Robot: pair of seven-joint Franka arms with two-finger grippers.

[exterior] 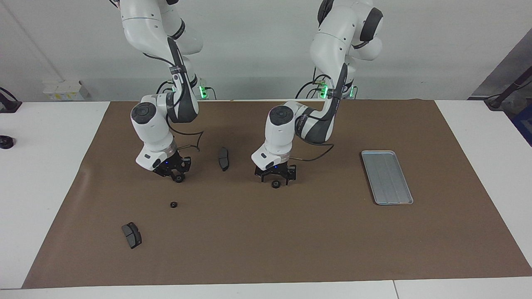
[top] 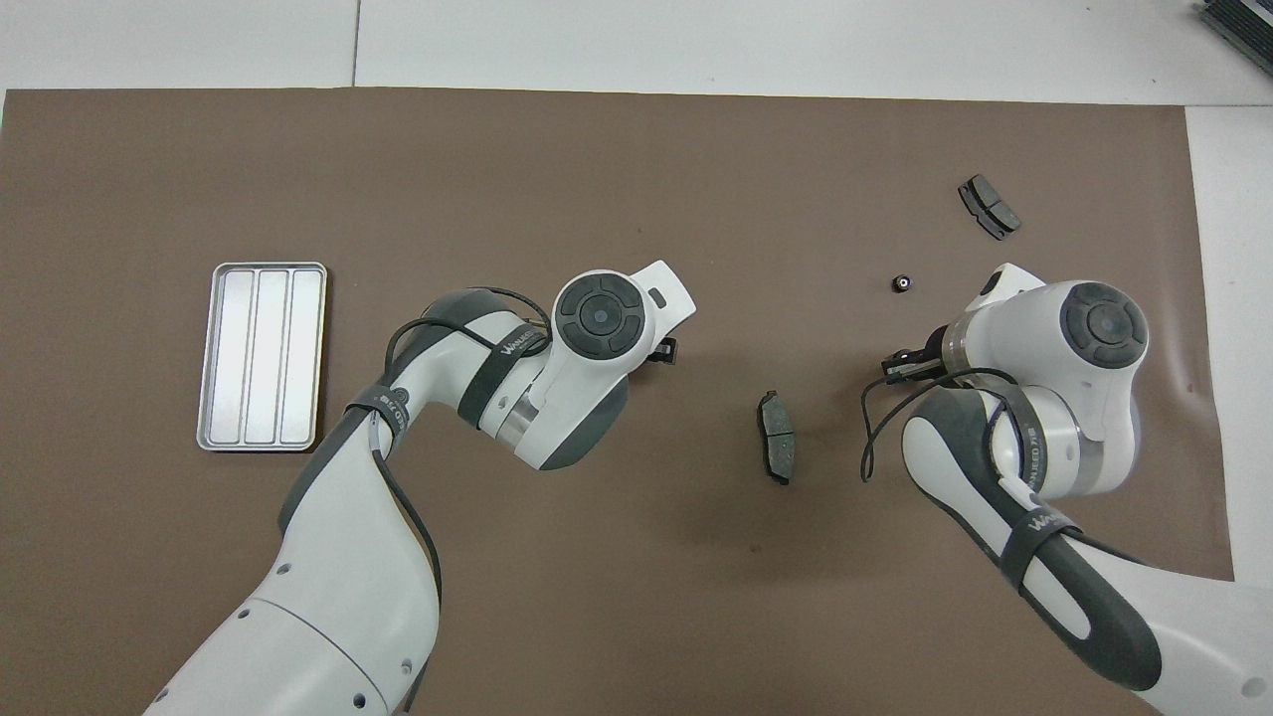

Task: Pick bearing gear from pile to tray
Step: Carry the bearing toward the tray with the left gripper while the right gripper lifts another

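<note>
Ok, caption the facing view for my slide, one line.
Left arm's open jaws sit over one black gear, right arm's jaws at a second gear; tray lies toward the left arm's end.
</note>
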